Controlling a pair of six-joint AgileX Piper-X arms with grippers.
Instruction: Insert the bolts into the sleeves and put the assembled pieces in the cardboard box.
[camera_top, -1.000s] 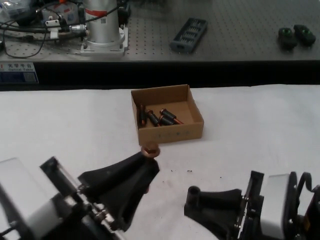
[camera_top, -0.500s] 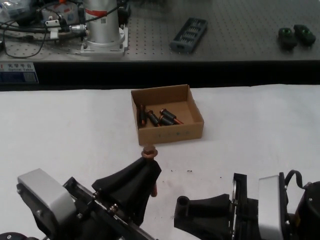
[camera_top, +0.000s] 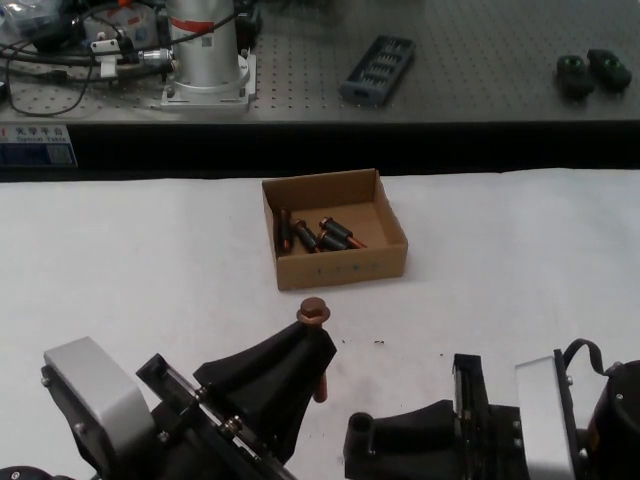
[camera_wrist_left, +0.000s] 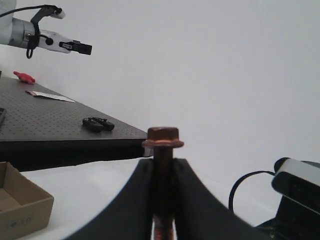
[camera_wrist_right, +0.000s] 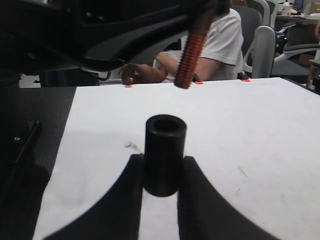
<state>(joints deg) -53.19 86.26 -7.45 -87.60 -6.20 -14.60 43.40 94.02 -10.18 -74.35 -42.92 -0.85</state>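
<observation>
White bench (camera_top: 120, 260): left claw (camera_wrist_left: 163, 167) grips bolt (camera_wrist_left: 163, 142), right claw (camera_wrist_right: 164, 165) grips sleeve (camera_wrist_right: 165, 137)

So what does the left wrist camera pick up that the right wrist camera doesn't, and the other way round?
Left wrist camera: the bolt seen from its hexagonal head, which stands above the left arm's jaws, shut on its shank, plus a corner of the cardboard box. Right wrist camera: the black sleeve, upright in the right arm's jaws with its hole facing up, and the bolt's threaded tip hanging near it, not inserted. Shared: the copper-coloured bolt itself and the white bench cover.
</observation>
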